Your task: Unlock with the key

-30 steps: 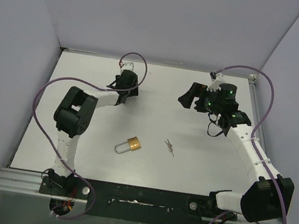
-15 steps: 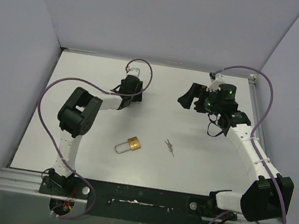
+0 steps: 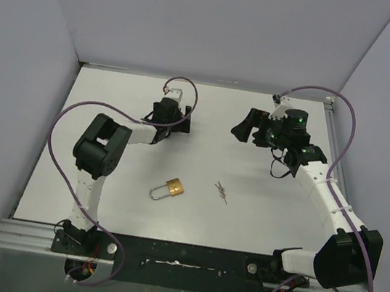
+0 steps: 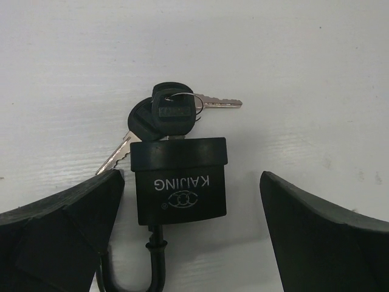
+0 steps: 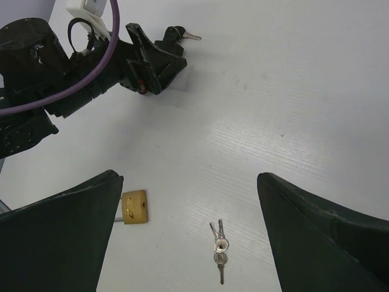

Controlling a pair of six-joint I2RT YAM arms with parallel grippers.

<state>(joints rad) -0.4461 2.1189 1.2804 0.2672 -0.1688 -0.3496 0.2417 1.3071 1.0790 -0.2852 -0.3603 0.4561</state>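
The left tool (image 4: 190, 175) stood open around a black lock (image 4: 181, 182) lying flat on the table (image 3: 258, 214). The lock lay between its fingers, close to one and clear of the other. Keys (image 4: 170, 115) sat at the lock's keyhole end. The right tool (image 5: 188, 182) hung open, well above a brass lock (image 3: 176, 186) and loose keys (image 3: 221, 192) mid-table.

I see a white counter (image 3: 257, 221) boxed by pale grey walls (image 3: 220, 25), with a metal rail (image 3: 27, 235) along its near edge.
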